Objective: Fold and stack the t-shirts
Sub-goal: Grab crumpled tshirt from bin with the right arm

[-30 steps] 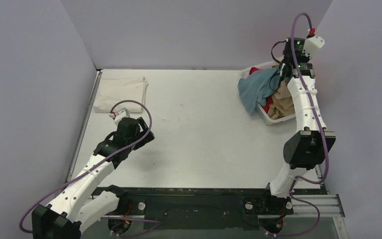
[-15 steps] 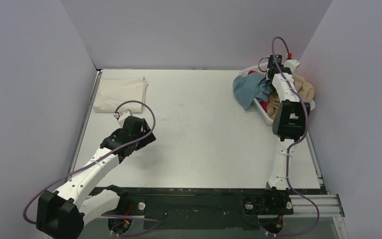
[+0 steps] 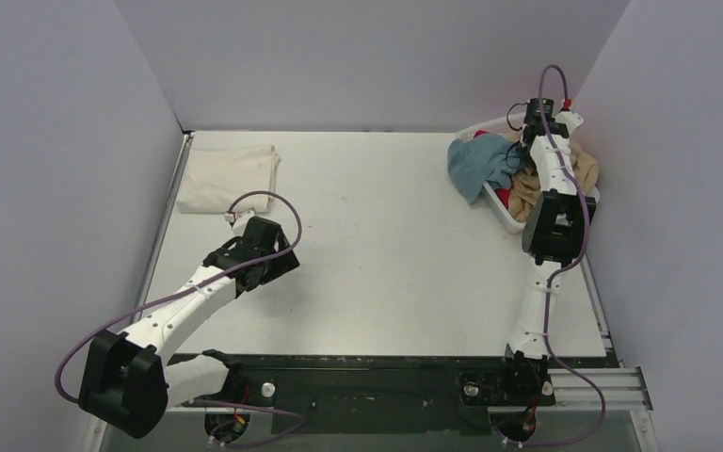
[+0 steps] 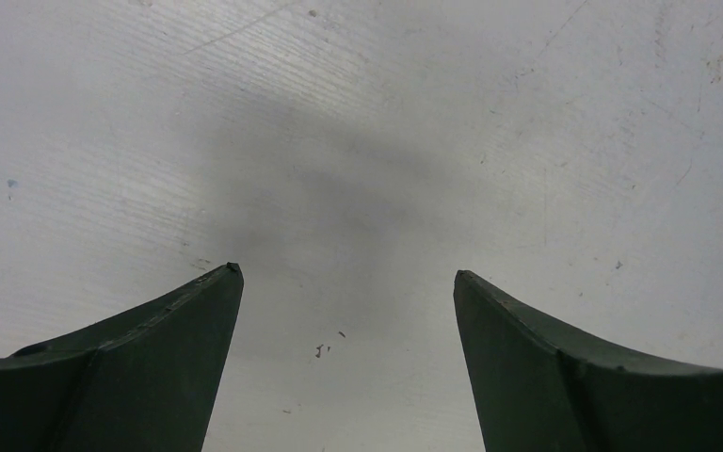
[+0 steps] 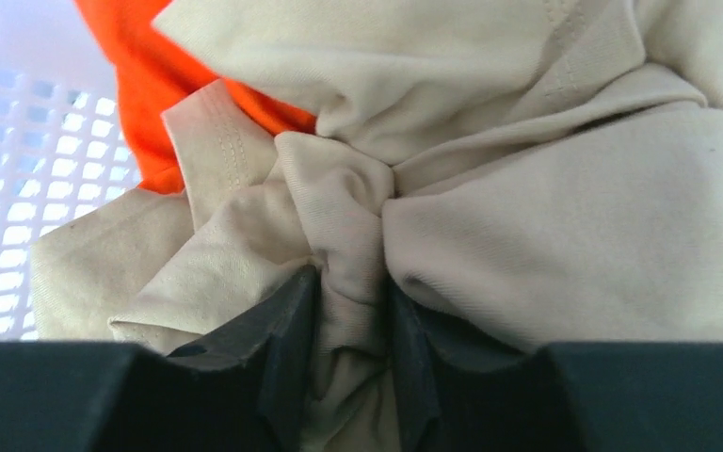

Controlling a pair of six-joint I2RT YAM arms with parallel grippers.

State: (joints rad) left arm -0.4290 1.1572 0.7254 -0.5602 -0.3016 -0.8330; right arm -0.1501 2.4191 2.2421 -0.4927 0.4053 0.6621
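A folded cream t-shirt [image 3: 229, 177] lies flat at the table's far left. At the far right, a grey-blue t-shirt [image 3: 478, 162] hangs over the basket's left rim, beside a crumpled tan t-shirt [image 3: 530, 191] and a bright orange t-shirt [image 5: 151, 94]. My right gripper [image 5: 350, 282] reaches down into the basket, slightly open around a bunched fold of the tan t-shirt [image 5: 527, 217]. My left gripper [image 4: 348, 275] hovers open over bare table at the left centre, its fingers [image 4: 179, 339] wide apart with nothing between them.
The white slatted basket [image 3: 495, 211] stands at the table's far right corner, close to the right wall; its lattice wall [image 5: 19, 151] shows behind the shirts. Grey walls close in the left, back and right sides. The left arm [image 3: 188, 297] stretches diagonally across the near left.
The right arm has come down from above the basket into the pile of shirts, and its elbow has moved out toward the basket. The left gripper has come down slightly.
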